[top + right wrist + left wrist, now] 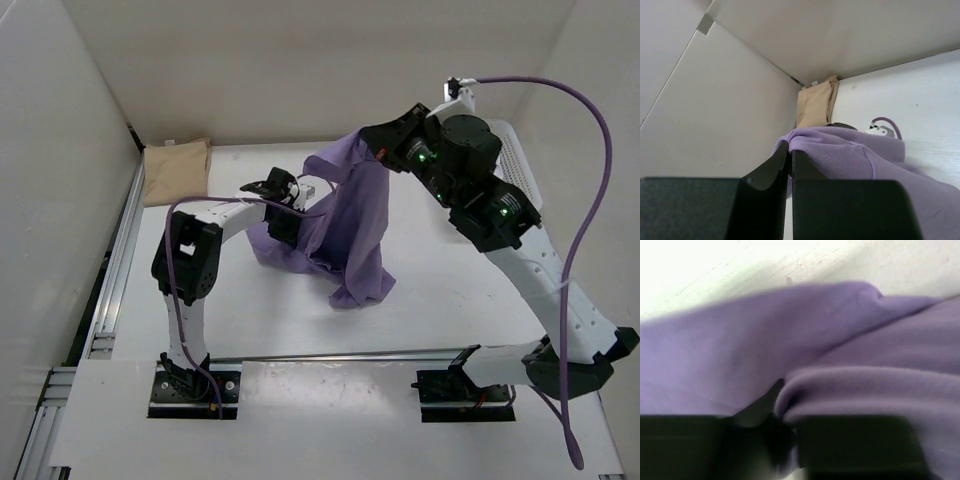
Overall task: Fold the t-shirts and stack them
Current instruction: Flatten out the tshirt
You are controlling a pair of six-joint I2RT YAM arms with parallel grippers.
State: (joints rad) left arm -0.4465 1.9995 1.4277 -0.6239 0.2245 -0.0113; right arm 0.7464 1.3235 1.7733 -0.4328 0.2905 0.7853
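Here, the right jaws pinch the lavender shirt (350,220) aloft, while the left jaws sit narrow at a fold, grip unconfirmable, so the cloth could slip and bunch.

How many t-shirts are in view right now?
2: the purple shirt hanging mid-table from the right gripper, and the tan shirt folded in the far-left corner. Others may be hidden.

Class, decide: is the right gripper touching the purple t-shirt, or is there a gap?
Touching. The right wrist view shows the right gripper shut, with the purple t-shirt pinched between its fingertips.
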